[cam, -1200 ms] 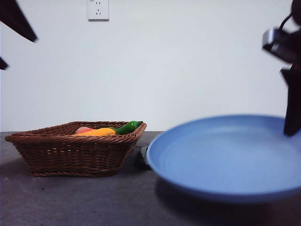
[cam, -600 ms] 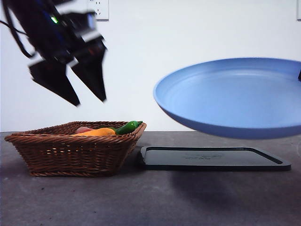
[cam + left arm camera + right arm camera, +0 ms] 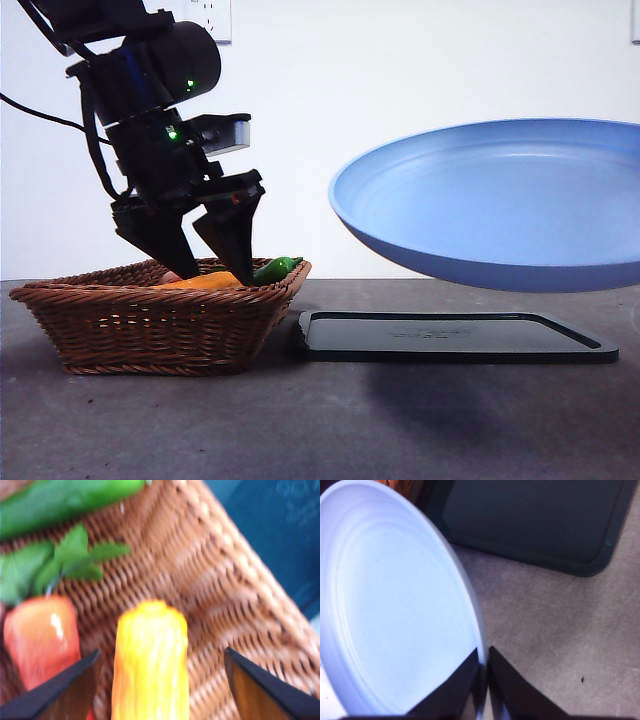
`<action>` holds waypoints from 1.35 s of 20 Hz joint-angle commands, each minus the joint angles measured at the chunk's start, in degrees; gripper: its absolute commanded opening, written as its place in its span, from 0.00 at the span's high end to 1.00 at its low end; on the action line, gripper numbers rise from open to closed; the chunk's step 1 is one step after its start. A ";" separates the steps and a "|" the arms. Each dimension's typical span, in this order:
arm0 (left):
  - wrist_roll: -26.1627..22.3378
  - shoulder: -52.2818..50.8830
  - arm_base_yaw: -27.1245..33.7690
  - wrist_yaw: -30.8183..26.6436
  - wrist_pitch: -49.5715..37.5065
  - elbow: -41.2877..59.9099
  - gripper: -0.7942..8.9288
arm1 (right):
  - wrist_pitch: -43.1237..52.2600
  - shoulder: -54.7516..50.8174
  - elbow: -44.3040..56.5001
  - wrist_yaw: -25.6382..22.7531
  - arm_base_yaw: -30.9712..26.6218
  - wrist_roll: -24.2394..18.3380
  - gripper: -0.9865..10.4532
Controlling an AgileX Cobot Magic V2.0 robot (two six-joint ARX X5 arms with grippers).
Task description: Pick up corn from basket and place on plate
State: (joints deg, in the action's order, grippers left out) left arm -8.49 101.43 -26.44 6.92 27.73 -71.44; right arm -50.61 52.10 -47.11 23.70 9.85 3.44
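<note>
Left gripper [image 3: 205,255] hangs with its jaws spread wide, tips dipped just inside the basket [image 3: 150,325], and the corn [image 3: 150,665] lies between them, its rounded end pointing away from the wrist. In the wrist view the cob runs lengthwise down the gap, closer to one jaw than the other, so the best move, as I judge it, is a small sideways correction to centre it before closing. Descend a little further so the pads meet the cob's thick middle and not its upper curve; a faintly ridged, tapered body is likely to squirt out if pinched high or near an end. Close slowly and lift straight up.

Just beside the corn, next to one jaw, sits the peach-pink fruit [image 3: 42,640], near enough that this jaw could catch it on the way down. Beyond the cob's end lie green leaves [image 3: 60,565] and the green pepper [image 3: 65,500], clear of the jaws.

Right gripper [image 3: 484,680] is pressed onto the rim of the plate [image 3: 500,205], holding it tilted in the air above the black tray [image 3: 450,335], well off to the side of the left gripper, so the lifted corn must travel across to it
</note>
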 commanded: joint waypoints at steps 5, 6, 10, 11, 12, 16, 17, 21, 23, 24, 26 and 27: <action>-1.14 4.35 -0.59 -1.03 -0.87 -1.25 0.52 | 0.61 0.17 -1.22 0.24 0.09 0.83 0.91; -1.14 4.48 -0.59 -1.07 -0.92 -1.25 0.52 | 0.85 0.17 -1.22 0.24 0.09 0.83 0.91; -0.83 4.57 -0.59 -1.09 -0.74 -1.25 0.68 | 1.07 0.17 -1.22 0.24 0.09 0.83 0.91; -0.83 4.57 -0.59 -1.09 -0.50 -1.25 0.71 | 1.11 0.17 -1.22 0.22 0.09 0.83 0.91; -0.85 4.57 -0.59 -1.09 -0.33 -1.25 0.72 | 1.27 0.20 -1.22 0.22 0.09 0.83 0.91; 0.79 3.76 -0.57 -1.07 -0.35 -1.31 0.72 | 1.70 0.28 -1.22 0.20 0.09 1.11 0.91; 1.29 2.99 -0.48 -1.09 -0.31 -1.44 0.72 | 1.70 0.35 -1.22 0.20 0.09 1.29 0.91; 2.21 -2.38 -0.28 -0.98 0.13 -2.40 0.72 | 1.75 3.10 -1.22 0.26 0.09 3.85 0.91; 3.34 -6.01 -0.39 -0.55 0.50 -3.06 0.72 | 1.73 5.75 -1.22 0.44 0.04 4.48 0.91; 3.61 -8.04 -0.68 0.22 0.66 -3.32 0.72 | 1.75 7.58 -1.22 1.11 0.02 4.85 0.91; 4.96 -11.80 -1.03 2.69 0.90 -3.32 0.72 | 1.88 11.06 -1.22 3.10 0.02 5.09 0.91; 5.70 -13.35 -1.38 4.92 1.03 -3.32 0.72 | 2.23 12.81 -1.22 3.80 0.02 5.66 0.91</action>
State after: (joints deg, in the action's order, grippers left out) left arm -4.08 87.37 -27.31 11.27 28.82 -73.78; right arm -48.97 64.36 -47.11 26.92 9.74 7.94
